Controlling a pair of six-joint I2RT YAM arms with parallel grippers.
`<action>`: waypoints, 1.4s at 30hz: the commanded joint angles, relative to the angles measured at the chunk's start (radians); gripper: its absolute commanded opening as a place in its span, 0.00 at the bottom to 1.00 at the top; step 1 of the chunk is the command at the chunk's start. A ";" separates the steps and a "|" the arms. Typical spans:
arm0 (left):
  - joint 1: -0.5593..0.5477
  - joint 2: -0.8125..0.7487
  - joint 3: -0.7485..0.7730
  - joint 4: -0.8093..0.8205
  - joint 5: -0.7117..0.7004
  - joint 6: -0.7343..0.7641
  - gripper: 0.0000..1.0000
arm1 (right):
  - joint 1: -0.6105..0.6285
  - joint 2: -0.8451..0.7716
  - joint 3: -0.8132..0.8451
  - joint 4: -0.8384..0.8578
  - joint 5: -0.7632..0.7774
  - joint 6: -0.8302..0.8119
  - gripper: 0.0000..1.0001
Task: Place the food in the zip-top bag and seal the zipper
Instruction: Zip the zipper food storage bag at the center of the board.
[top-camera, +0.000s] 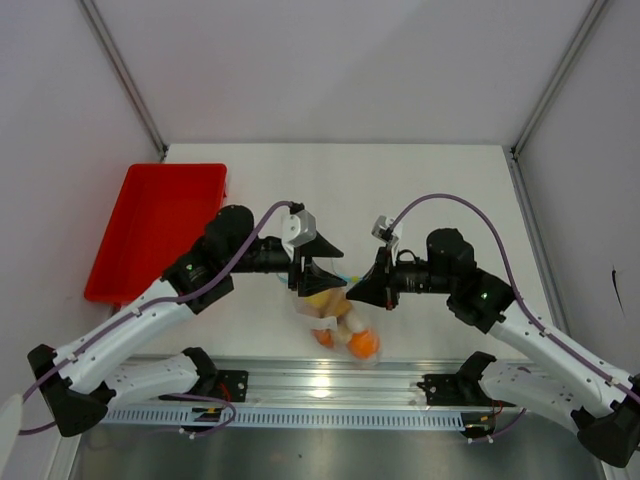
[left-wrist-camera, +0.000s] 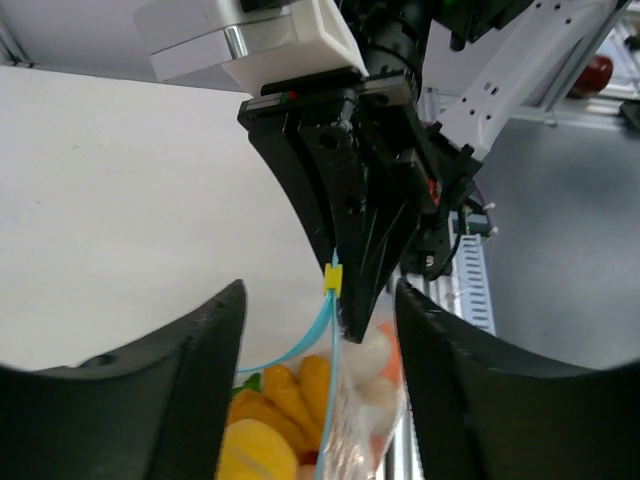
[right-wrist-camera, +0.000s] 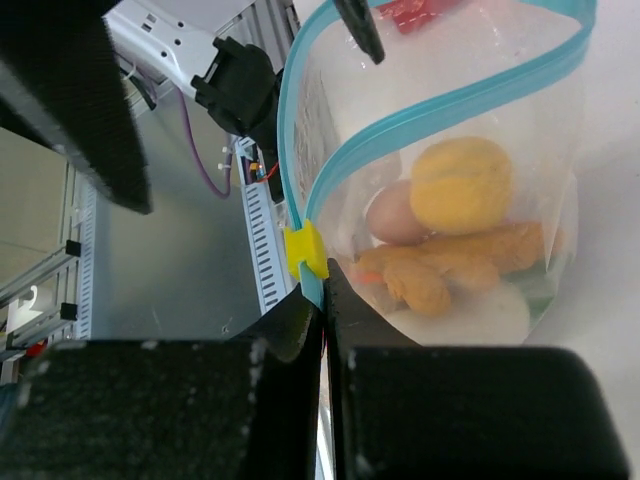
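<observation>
A red tray (top-camera: 150, 225) sits at the left of the worktop (top-camera: 430, 190). To its right, the left gripper (top-camera: 323, 262) has its fingers spread well apart on either side of the mouth edge of the zip-top bag (right-wrist-camera: 500, 90), gripping nothing. The bag is held up between the two arms with its mouth gaping and the food (right-wrist-camera: 462, 185), yellow, pink, orange and white pieces, bunched inside, while the right gripper (right-wrist-camera: 322, 300) has its fingers pinched tight on the zipper (right-wrist-camera: 440, 108) just beside the yellow slider (right-wrist-camera: 305, 250).

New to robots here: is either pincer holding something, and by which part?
The right pincer pinches the zip-top bag by its zipper, beside the yellow slider. The left pincer is open, holding nothing.
</observation>
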 joint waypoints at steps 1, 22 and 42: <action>-0.006 0.005 0.053 0.013 0.031 0.071 0.60 | -0.003 -0.042 0.012 0.049 -0.036 0.012 0.00; -0.006 0.134 0.085 -0.025 0.198 0.002 0.25 | -0.005 -0.050 0.009 0.025 -0.011 -0.015 0.00; -0.007 0.183 0.122 -0.085 0.210 0.009 0.18 | -0.005 -0.034 0.015 0.026 -0.005 -0.018 0.00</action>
